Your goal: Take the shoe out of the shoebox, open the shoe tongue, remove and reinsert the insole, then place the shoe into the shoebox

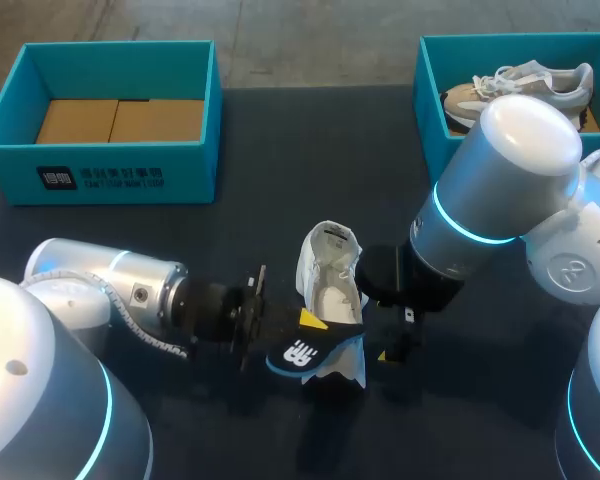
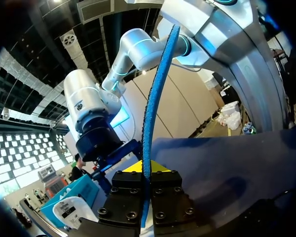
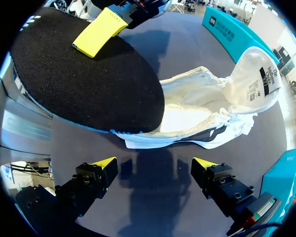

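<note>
White shoe (image 1: 332, 272) stands upright mid-worktop (image 1: 280, 170), long axis running roughly from far edge to near edge, tongue flared toward the far edge. The right wrist view shows the tongue's printed label. Insole (image 1: 305, 355), white logo on it, is pinched edgewise in my left end effector (image 2: 147, 168). My right end effector (image 3: 154, 163) gapes wide, empty, beside the shoe.

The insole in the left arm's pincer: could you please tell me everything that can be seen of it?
The insole is out of the shoe. It is black with a woven-looking top, a bright blue foam-like edge and a white logo. The left pincer is shut on one end, a yellow fingertip flat on its top. It hangs close by the white shoe; whether they touch cannot be told.
</note>
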